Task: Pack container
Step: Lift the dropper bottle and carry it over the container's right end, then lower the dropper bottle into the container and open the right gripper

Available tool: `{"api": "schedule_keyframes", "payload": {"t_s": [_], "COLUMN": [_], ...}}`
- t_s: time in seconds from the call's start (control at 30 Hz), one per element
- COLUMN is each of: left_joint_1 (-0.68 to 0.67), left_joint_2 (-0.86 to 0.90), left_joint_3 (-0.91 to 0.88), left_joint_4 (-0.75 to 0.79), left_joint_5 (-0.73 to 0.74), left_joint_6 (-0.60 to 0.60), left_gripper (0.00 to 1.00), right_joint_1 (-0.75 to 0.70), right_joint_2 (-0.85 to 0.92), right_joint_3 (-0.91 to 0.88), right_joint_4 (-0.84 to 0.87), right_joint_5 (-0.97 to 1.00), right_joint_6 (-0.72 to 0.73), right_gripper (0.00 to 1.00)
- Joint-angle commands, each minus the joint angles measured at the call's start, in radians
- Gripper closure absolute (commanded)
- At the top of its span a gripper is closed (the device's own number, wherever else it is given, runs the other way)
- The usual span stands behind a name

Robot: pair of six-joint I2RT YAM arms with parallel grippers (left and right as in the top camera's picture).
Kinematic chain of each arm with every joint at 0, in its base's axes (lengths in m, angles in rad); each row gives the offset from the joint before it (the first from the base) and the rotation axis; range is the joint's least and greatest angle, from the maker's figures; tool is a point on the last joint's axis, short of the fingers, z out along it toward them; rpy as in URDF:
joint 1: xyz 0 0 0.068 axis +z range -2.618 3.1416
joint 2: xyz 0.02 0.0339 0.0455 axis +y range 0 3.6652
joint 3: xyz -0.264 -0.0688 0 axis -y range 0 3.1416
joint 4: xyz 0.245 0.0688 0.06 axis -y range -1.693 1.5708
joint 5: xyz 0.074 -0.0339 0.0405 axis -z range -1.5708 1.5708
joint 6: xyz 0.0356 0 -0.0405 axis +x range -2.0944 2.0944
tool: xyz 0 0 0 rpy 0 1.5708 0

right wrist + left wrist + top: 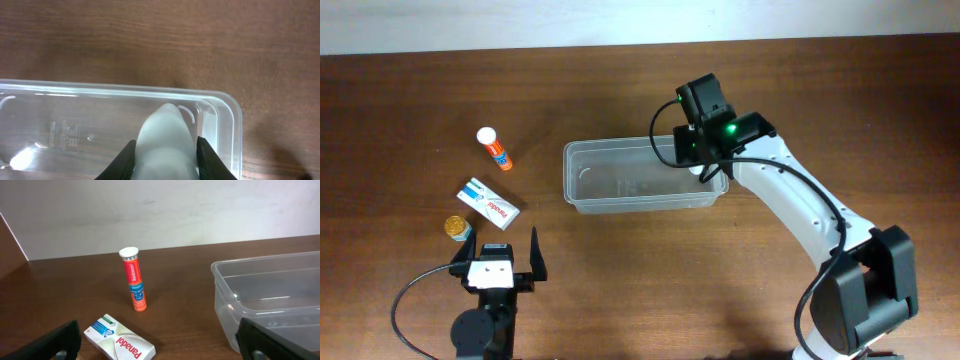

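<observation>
From overhead, your container (582, 160) sits mid-counter, slightly toward the far edge. The right gripper (703, 155) hangs over its right end, placed for a drop. The tube (493, 148), Panadol box (487, 203) and small jar (457, 229) lie toward the left edge. The left wrist view shows the left gripper (166, 338) spread wide, empty, facing them. In the right wrist view, the jaws pinch a pale rounded object (165, 132) within the container's rim; release looks next.

Setting. A dark brown wood-grain table (620, 300) filled almost the whole overhead view, its grain running from left to right. Along its far edge stood a plain off-white wall (200, 215), faintly scuffed. Lighting was even and diffuse, and the tabletop showed only a dull sheen.
</observation>
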Motion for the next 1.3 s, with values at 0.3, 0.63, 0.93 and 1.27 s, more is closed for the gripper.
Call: {"api": "schedule_keyframes", "payload": {"t_s": [0.3,0.63,0.93,1.27], "left_joint_1": [0.004,0.004,0.004,0.004], "left_joint_2": [-0.008,-0.009,-0.008,-0.008], "left_joint_3": [-0.005,-0.005,-0.005,-0.005], "left_joint_4": [-0.001,-0.001,-0.001,-0.001], "left_joint_5": [0.011,0.011,0.011,0.011], "left_joint_6": [-0.002,-0.002,-0.002,-0.002], "left_gripper": [0.0,0.0,0.0,0.0], "right_joint_1": [-0.001,-0.001,-0.001,-0.001], "right_joint_2": [-0.032,0.0,0.032,0.033], "right_joint_3": [-0.092,-0.108,-0.108,-0.108], "right_joint_4": [0.11,0.135,0.14,0.143], "right_joint_5": [0.08,0.086,0.082,0.082], "right_joint_6": [0.089,0.123,0.129,0.129], "right_gripper": [0.75,0.75,0.73,0.54]}}
